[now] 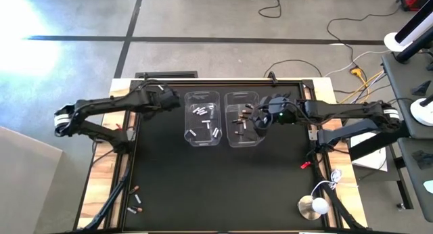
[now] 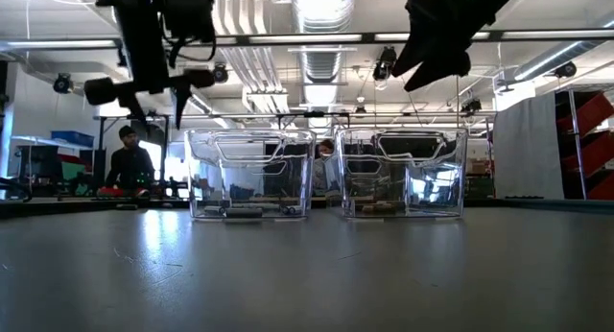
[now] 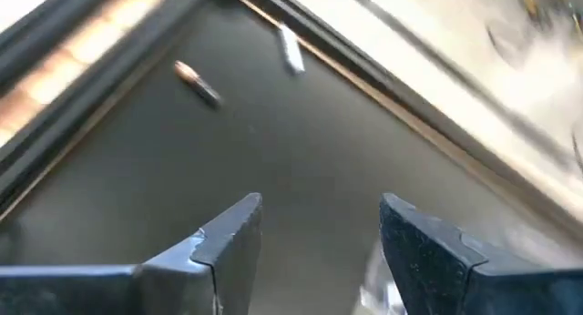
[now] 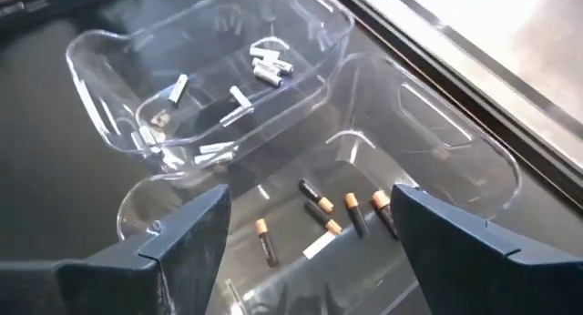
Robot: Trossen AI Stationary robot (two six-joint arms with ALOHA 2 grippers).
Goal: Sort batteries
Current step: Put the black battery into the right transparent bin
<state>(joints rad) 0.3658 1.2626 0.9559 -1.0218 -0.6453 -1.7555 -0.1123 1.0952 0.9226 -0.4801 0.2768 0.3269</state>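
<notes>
batteries (image 4: pixel 264 71) lie flat at mixed angles in two clear bins side by side on the tabletop (image 1: pixel 216 186): silvery ones in the left bin (image 1: pixel 202 117), dark copper-ended ones in the right bin (image 1: pixel 244 119). right gripper (image 4: pixel 310 219) hovers spread and empty over the right bin; left gripper (image 3: pixel 319 233), released, sits beside the left bin.
</notes>
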